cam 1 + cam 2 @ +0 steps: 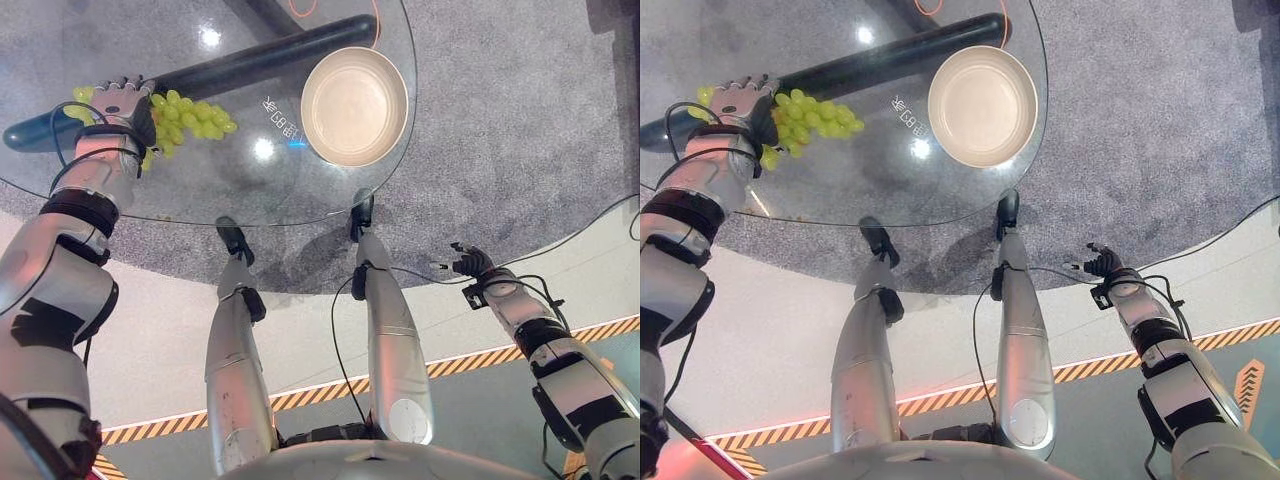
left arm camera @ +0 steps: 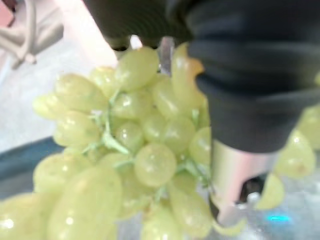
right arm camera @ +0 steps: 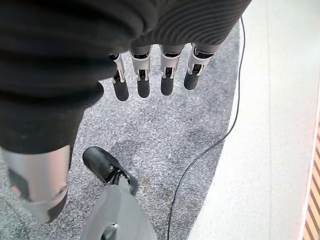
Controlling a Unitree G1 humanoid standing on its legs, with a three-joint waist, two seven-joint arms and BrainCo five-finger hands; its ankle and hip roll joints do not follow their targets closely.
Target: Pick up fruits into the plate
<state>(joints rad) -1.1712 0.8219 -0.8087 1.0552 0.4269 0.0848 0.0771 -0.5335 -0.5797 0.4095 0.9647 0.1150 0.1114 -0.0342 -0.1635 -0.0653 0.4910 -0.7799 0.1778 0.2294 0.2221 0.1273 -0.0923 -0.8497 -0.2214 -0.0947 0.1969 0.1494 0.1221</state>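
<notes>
A bunch of green grapes [image 1: 195,118] lies on the left part of the round glass table [image 1: 250,190]. My left hand [image 1: 118,100] rests on top of the bunch's left end, a few grapes showing past it on either side. In the left wrist view the grapes [image 2: 145,150] press up against the palm, with the thumb [image 2: 235,170] open beside them. A beige plate [image 1: 353,105] sits empty at the table's far right. My right hand [image 1: 472,263] hangs low beside the table, off its near right edge, with straight fingers [image 3: 143,82] and nothing in it.
Under the glass a long dark bar [image 1: 260,60] runs from the left edge toward the plate. Grey carpet [image 1: 500,120] surrounds the table, and a striped floor line [image 1: 470,360] crosses nearer me.
</notes>
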